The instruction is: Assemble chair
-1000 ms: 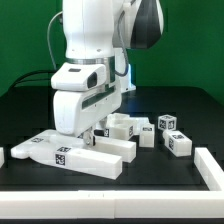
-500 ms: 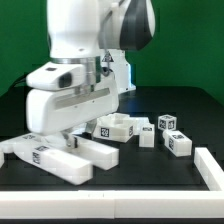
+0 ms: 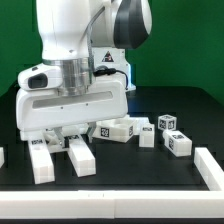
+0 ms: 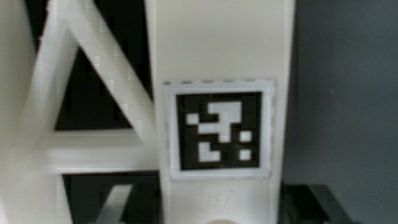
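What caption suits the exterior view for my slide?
Robot gripper low over a white blocky plastic chair part; small tagged white blocks nearby.

Chair frame [image 3: 82, 157] at exterior view's left, blocks [image 3: 178, 143] at right, panel [image 3: 120, 128] btwn them.

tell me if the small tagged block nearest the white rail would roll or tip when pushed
The small block looks squat and flat-faced, so it would probably slide rather than roll or tip. It appears to be rigid plastic, so likely stiff and light. The black table looks smooth, so it may skid.
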Controlling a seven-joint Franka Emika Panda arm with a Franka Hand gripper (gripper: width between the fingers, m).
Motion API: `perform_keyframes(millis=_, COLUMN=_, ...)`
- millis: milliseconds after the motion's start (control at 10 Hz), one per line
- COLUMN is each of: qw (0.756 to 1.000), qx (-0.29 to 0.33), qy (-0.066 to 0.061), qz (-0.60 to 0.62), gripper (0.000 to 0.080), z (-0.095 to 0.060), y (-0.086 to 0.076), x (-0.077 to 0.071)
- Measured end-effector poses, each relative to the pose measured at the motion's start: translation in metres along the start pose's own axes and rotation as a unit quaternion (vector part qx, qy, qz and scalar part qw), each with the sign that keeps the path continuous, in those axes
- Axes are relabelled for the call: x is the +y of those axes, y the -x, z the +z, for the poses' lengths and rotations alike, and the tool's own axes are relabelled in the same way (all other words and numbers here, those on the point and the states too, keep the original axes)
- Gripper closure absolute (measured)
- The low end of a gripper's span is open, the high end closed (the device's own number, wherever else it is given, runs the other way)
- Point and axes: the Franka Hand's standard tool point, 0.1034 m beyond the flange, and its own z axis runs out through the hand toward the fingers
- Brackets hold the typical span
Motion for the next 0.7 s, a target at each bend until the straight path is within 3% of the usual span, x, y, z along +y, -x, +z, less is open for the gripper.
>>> perform_keyframes(millis=200, qw=1.000, qx=-0.001, qy=0.000, qz=0.031, gripper=0.0518, z=0.000, y=0.000, x=0.000)
perform_keyframes(millis=300, qw=0.998, qx=-0.005, qy=-0.001, qz=0.068, gripper=0.0518, z=0.001, y=-0.007, x=0.009)
perform_keyframes(millis=400, qw=0.997, qx=-0.015, qy=-0.006, qz=0.078, gripper=0.0518, z=0.001, y=-0.013, x=0.018)
perform_keyframes(millis=500, qw=0.995, qx=-0.034, qy=-0.019, qz=0.088, gripper=0.0517, z=-0.001, y=-0.018, x=0.025)
perform_keyframes(millis=700, qw=0.996, qx=-0.024, qy=-0.014, qz=0.084, gripper=0.0517, z=0.000, y=-0.021, x=0.024)
